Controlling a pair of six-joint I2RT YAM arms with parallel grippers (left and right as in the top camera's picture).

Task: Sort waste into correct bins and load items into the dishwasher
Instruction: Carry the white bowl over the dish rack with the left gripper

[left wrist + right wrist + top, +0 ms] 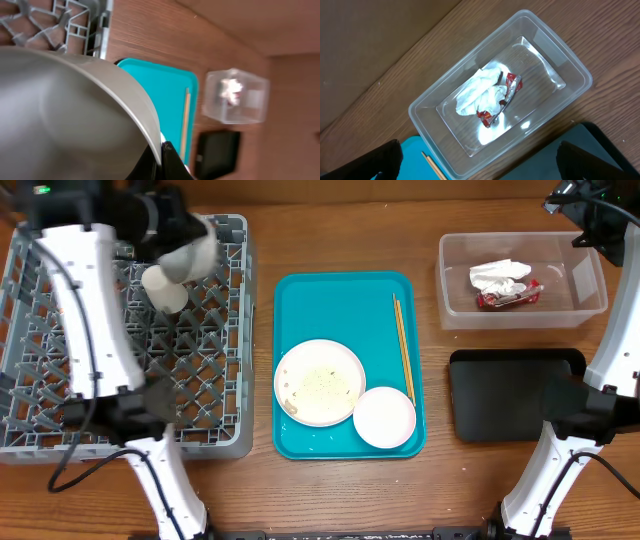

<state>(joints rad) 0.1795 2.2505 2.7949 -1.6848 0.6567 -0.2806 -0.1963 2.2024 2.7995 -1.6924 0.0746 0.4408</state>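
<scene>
**Grey bowl gripped over rack, waste in tub**

Your left gripper is clenched on the rim of the grey bowl, above the dish rack and near the white cup. Your right gripper hangs spread wide over the clear tub, with the napkin and red wrapper inside. The plate, pink bowl and chopsticks sit on the teal tray.

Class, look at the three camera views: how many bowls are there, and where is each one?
2. A grey-white bowl is held over the dish rack. A pink bowl sits on the teal tray, at its near right corner. The arm could hide another in the rack.
</scene>
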